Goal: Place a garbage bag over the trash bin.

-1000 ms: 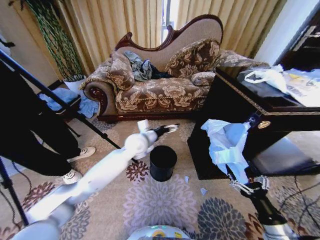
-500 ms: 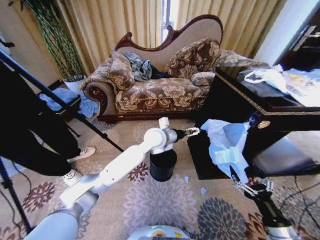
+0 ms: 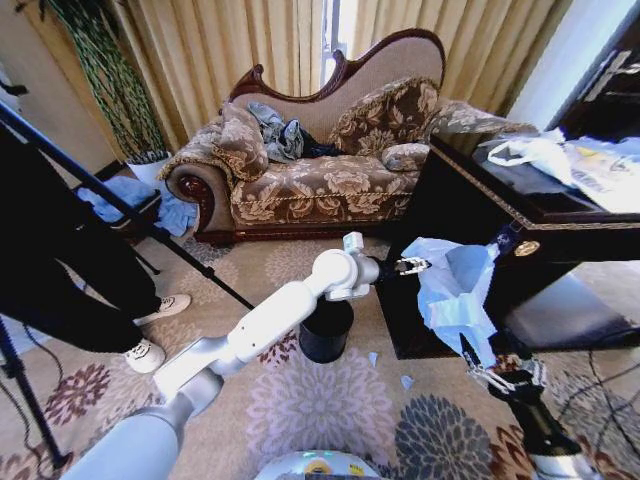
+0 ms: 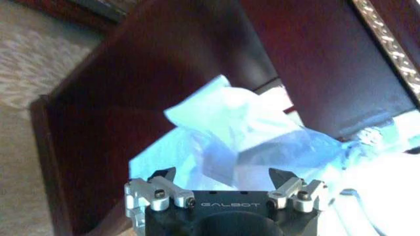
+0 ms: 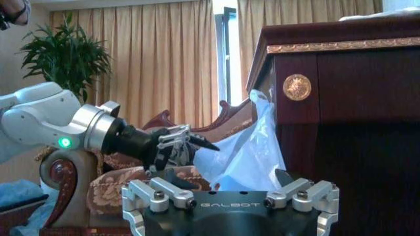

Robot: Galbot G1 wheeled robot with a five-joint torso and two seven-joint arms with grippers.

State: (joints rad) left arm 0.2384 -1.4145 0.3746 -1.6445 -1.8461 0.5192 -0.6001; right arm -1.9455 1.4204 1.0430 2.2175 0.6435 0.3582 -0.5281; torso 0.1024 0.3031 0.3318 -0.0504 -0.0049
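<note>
Bin point(image 3: 326, 328) on the rug point(image 3: 330, 410), before the sofa point(image 3: 330, 150) and left of the cabinet point(image 3: 520, 250). Bag point(image 3: 455, 295) hangs against the cabinet's front, right of and above the bin, its lower end at the right gripper point(image 3: 503, 377), low on the right. Left gripper point(image 3: 415, 266) above and right of the bin, its tip at the bag's left edge. Plant point(image 3: 105, 70) far left, beside the curtains point(image 3: 230, 50) behind the sofa.
</note>
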